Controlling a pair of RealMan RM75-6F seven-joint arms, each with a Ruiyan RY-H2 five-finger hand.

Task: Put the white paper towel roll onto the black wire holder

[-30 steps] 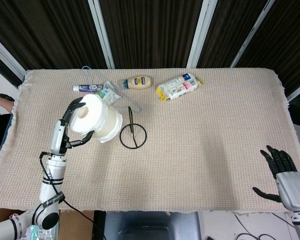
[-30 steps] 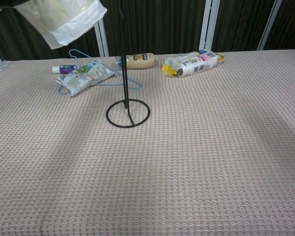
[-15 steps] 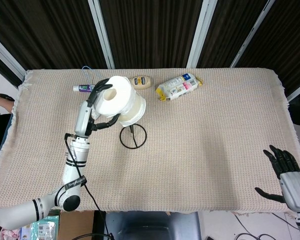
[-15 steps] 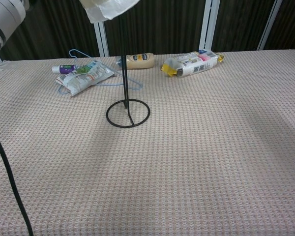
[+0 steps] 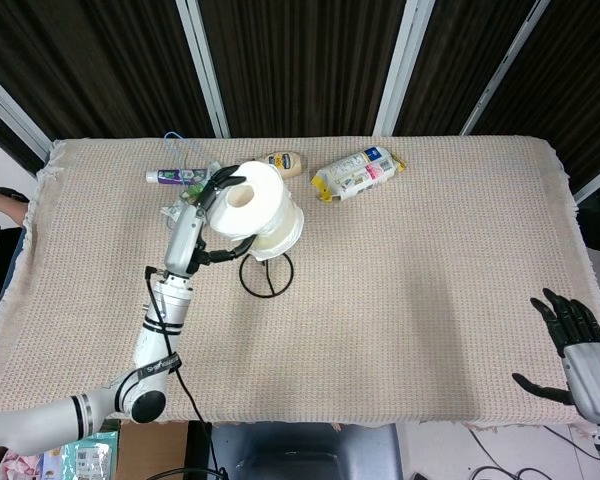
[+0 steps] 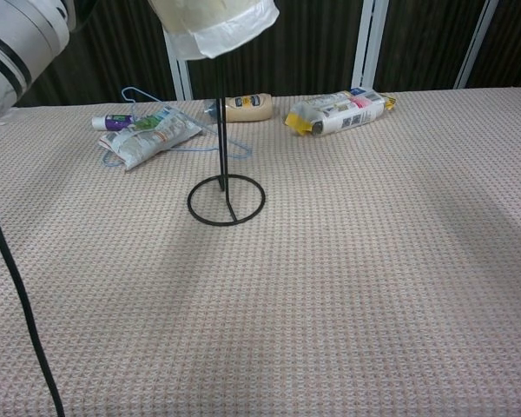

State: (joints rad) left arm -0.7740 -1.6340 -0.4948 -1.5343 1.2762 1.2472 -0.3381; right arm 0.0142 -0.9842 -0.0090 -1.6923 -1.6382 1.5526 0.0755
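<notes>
My left hand (image 5: 202, 222) grips the white paper towel roll (image 5: 257, 206) and holds it up in the air, right over the black wire holder (image 5: 267, 275). In the chest view the roll's lower end (image 6: 214, 23) hangs at the top edge, around the top of the holder's upright rod (image 6: 220, 122), whose ring base (image 6: 227, 201) stands on the cloth. Whether the rod's tip sits inside the roll's core I cannot tell. My right hand (image 5: 578, 345) hovers open off the table's near right corner, holding nothing.
At the back of the beige cloth lie a mayonnaise bottle (image 5: 283, 163), a yellow-and-white packet (image 5: 357, 173), a tube (image 5: 175, 176), a crumpled packet (image 6: 148, 135) and a blue wire hanger (image 6: 169, 143). A black cable (image 6: 17, 295) hangs at the chest view's left.
My left hand has carried the roll rightward from left of the holder to directly above it, and the roll still hangs at about the same height. The right hand has barely moved.
</notes>
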